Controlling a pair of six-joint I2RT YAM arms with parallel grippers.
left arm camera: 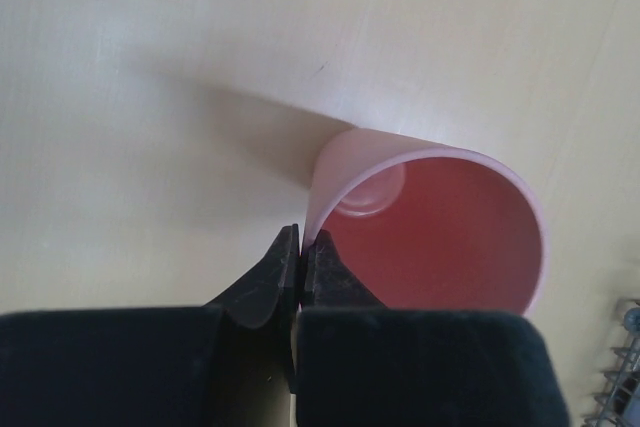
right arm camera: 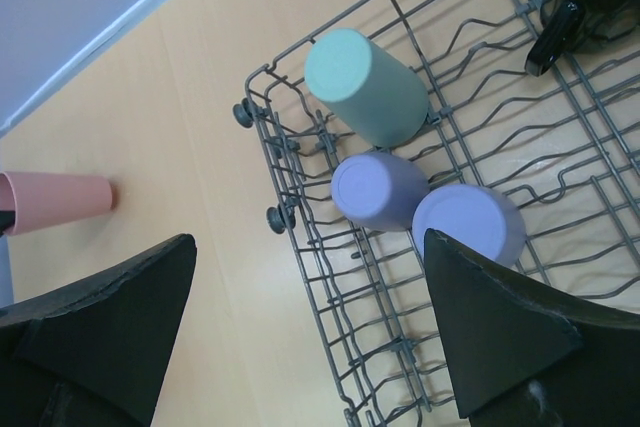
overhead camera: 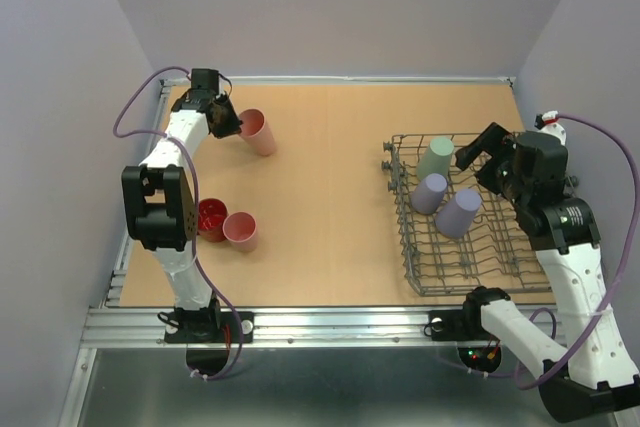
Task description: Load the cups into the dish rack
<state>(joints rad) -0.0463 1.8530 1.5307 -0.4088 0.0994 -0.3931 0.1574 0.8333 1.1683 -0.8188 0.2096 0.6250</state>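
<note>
- Top external: left end effector [overhead camera: 226,123] at the far left of the surface [overhead camera: 330,197], pinched on a pink cup [overhead camera: 258,133]. Cup's long axis is near upright, mouth at the fingers and base down on the surface. Rack is well apart, across the surface on the right. Right end effector [overhead camera: 480,152] hovers over the rack's far end, spread apart, holding nothing. Red mug [overhead camera: 212,219] and a second pink cup [overhead camera: 241,231] sit together near the left arm.
- Left wrist: fingers [left arm camera: 278,282] are together on the pink cup's [left arm camera: 430,237] rim wall, one inside and one outside. Mouth faces the camera. The cup is not off the surface yet. A rack corner [left arm camera: 625,357] shows at lower right.
- Right wrist: fingers wide apart with nothing between them. Rack below already carries a sage cup [right arm camera: 365,82] and two lavender cups [right arm camera: 378,190], bases up. Pink cup [right arm camera: 55,202] shows far left.
- Judgement: left arm owns this cup. The cup still has to get to the rack, mouth-down for the tines.
</note>
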